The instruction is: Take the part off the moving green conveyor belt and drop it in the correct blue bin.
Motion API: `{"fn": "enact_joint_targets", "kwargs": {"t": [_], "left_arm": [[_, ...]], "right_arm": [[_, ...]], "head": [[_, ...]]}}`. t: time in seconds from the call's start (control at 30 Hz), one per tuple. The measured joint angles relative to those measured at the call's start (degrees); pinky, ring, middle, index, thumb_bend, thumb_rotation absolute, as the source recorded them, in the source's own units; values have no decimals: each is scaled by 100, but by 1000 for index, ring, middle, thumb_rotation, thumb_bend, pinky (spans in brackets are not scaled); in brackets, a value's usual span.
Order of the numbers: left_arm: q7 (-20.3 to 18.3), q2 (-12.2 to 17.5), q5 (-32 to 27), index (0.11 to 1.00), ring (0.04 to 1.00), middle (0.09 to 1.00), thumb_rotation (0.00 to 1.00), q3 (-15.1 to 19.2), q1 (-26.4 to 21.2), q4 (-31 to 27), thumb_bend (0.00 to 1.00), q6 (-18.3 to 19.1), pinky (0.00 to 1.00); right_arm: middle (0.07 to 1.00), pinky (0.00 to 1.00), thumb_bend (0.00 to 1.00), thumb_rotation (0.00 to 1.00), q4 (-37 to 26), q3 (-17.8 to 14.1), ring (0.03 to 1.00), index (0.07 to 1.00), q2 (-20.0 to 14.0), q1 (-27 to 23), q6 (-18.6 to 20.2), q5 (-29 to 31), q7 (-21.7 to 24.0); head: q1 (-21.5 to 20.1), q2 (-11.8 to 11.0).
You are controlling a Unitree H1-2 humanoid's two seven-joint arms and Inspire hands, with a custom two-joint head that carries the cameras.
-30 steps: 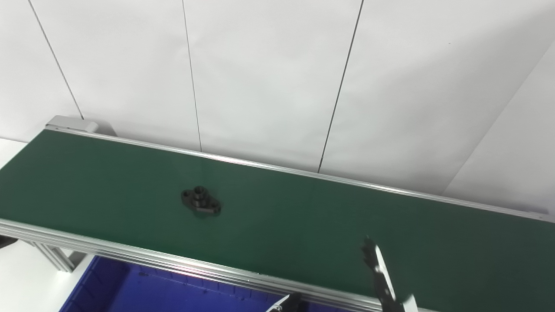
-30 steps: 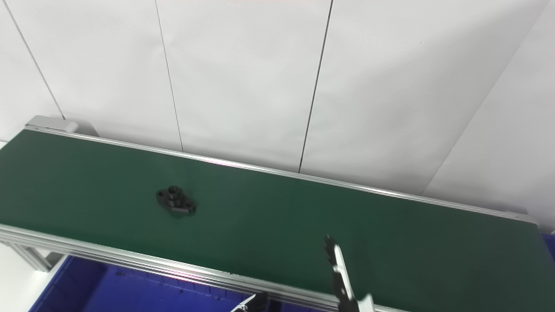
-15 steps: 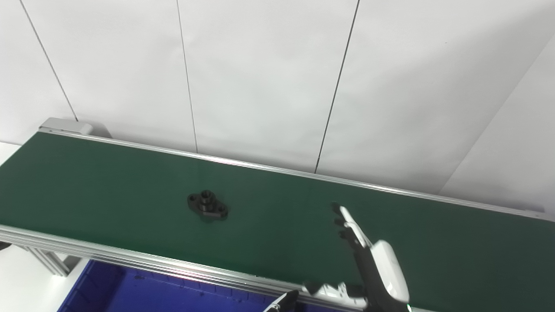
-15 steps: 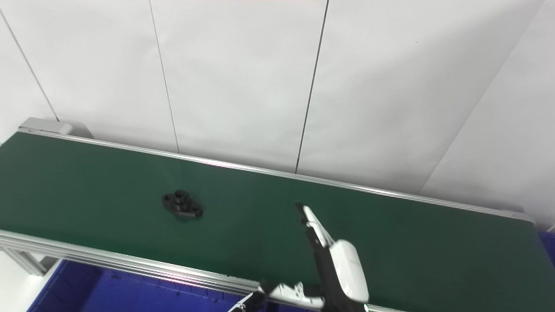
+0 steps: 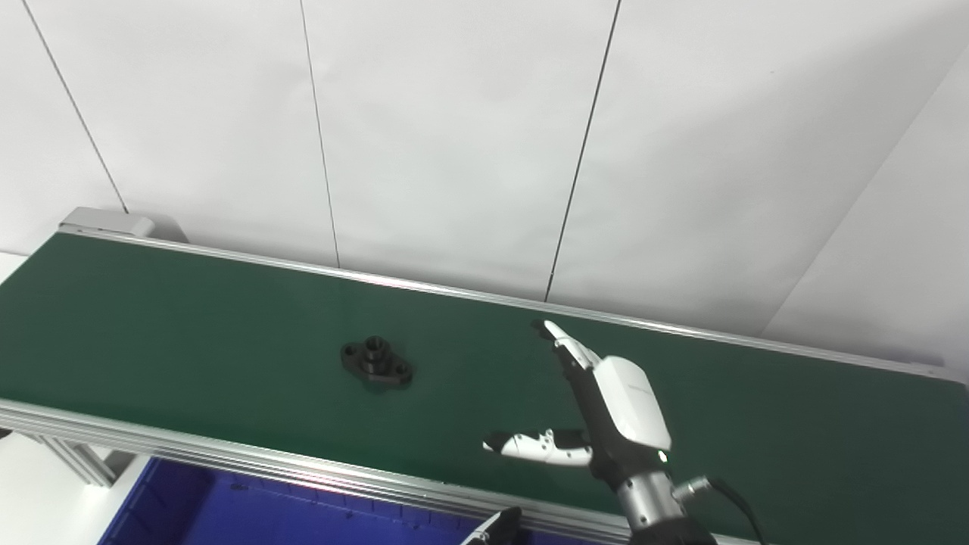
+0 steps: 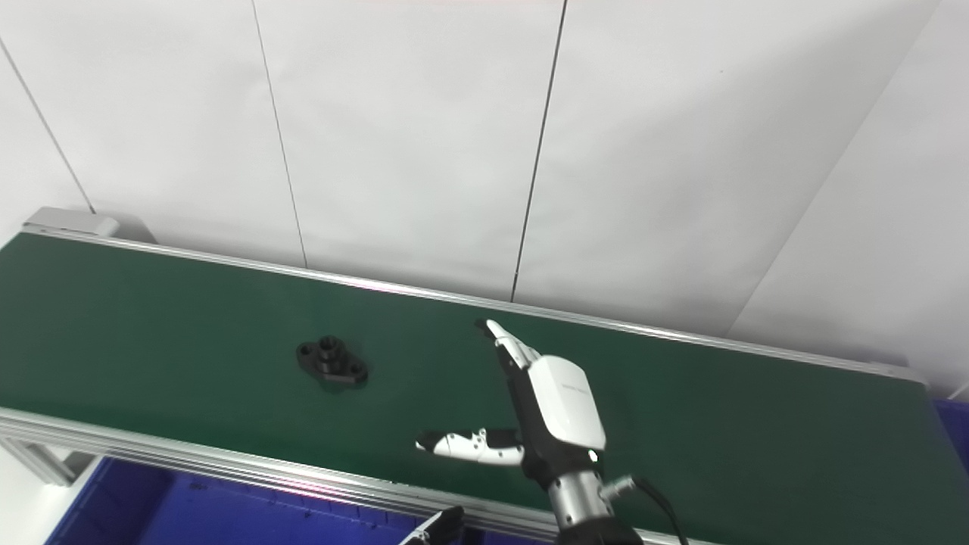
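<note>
A black flanged part (image 5: 376,362) with a raised hub lies on the green conveyor belt (image 5: 189,325), left of centre. My right hand (image 5: 617,401) hovers over the belt to the right of the part, well apart from it. It is open and empty, with its fingers (image 5: 564,348) pointing up-left and its thumb (image 5: 537,445) spread toward the part. Only a small tip of my left hand (image 5: 496,530) shows at the bottom edge, below the belt's front rail. The part (image 6: 331,362) and the right hand (image 6: 560,405) also show in the right eye view.
A blue bin (image 5: 227,515) sits below the belt's aluminium front rail (image 5: 227,454) at the bottom left. A sliver of another blue bin (image 6: 955,424) shows at the far right. A white panelled wall (image 5: 454,136) stands behind the belt.
My right hand has risen from the bottom edge and moved up and left over the belt, thumb now spread. The part has drifted right along the belt. The camera shifted slightly.
</note>
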Motion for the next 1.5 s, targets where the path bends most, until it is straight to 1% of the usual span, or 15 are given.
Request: {"fn": "enact_joint_targets", "kwargs": {"t": [0.2, 0.3, 0.37, 0.47, 0.53, 0.63, 0.7, 0.83, 0.87, 0.93, 1.0, 1.1, 1.13, 1.3, 1.5], "left_arm": [[0, -18, 0, 943, 964, 958, 568, -28, -49, 88, 909, 0, 948], [15, -26, 11, 940, 957, 954, 572, -31, -54, 97, 916, 0, 927], [31, -41, 21, 941, 952, 953, 573, -37, -68, 110, 913, 0, 914], [41, -56, 83, 944, 948, 954, 577, -50, -76, 119, 909, 0, 907], [43, -62, 125, 947, 945, 955, 574, -67, -88, 119, 911, 0, 901], [46, -78, 145, 948, 943, 957, 574, -69, -91, 117, 908, 0, 892], [59, -80, 160, 952, 939, 959, 573, -72, -91, 117, 900, 0, 882], [101, -82, 214, 945, 934, 953, 574, -101, -111, 118, 899, 0, 874], [128, -84, 232, 941, 930, 949, 576, -113, -115, 119, 902, 0, 872], [153, -98, 248, 940, 928, 950, 576, -125, -122, 119, 905, 0, 871], [161, -119, 246, 937, 928, 953, 572, -133, -120, 118, 901, 0, 868], [171, -125, 245, 929, 926, 952, 572, -137, -119, 117, 897, 0, 857], [171, -125, 245, 926, 923, 952, 574, -139, -119, 117, 898, 0, 851], [226, -125, 250, 922, 923, 953, 575, -140, -96, 90, 904, 0, 848], [274, -117, 281, 922, 913, 945, 587, -159, -80, 64, 899, 0, 838]], "right_arm": [[842, 671, 943, 654, 515, 120, 800, 893, 2, -482, 28, -188, -39], [837, 648, 953, 659, 970, 158, 786, 889, 17, -751, 42, -245, -94], [837, 640, 952, 661, 1266, 186, 780, 892, 28, -916, 124, -297, -149], [837, 634, 949, 654, 1541, 306, 777, 894, 54, -1135, 251, -463, -216], [837, 630, 947, 619, 1716, 386, 779, 877, 101, -1270, 356, -553, -232], [844, 623, 951, 625, 1992, 520, 779, 878, 182, -1444, 519, -703, -253], [842, 605, 957, 598, 2169, 605, 767, 871, 230, -1553, 653, -789, -263], [838, 533, 963, 579, 2569, 777, 734, 865, 312, -1767, 884, -964, -442], [832, 491, 960, 580, 2683, 821, 716, 863, 339, -1822, 963, -1017, -470], [823, 447, 956, 573, 2850, 911, 692, 856, 368, -1934, 1020, -1122, -513], [804, 404, 959, 573, 2989, 1010, 647, 850, 401, -2017, 1119, -1192, -561], [781, 370, 956, 588, 3229, 1195, 591, 855, 477, -2150, 1391, -1386, -591], [757, 351, 956, 586, 3271, 1262, 558, 852, 482, -2178, 1440, -1417, -592], [738, 324, 957, 591, 3586, 1546, 522, 852, 503, -2339, 1634, -1577, -598], [710, 306, 958, 580, 3786, 1735, 488, 844, 504, -2418, 1699, -1611, -596]], "head": [[44, -9], [79, -26], [79, -26], [106, -35], [140, -27], [167, -26], [176, -26], [176, -26], [185, -26], [202, -26], [229, -9], [255, 0], [255, 0], [325, 26], [378, 61]]}}
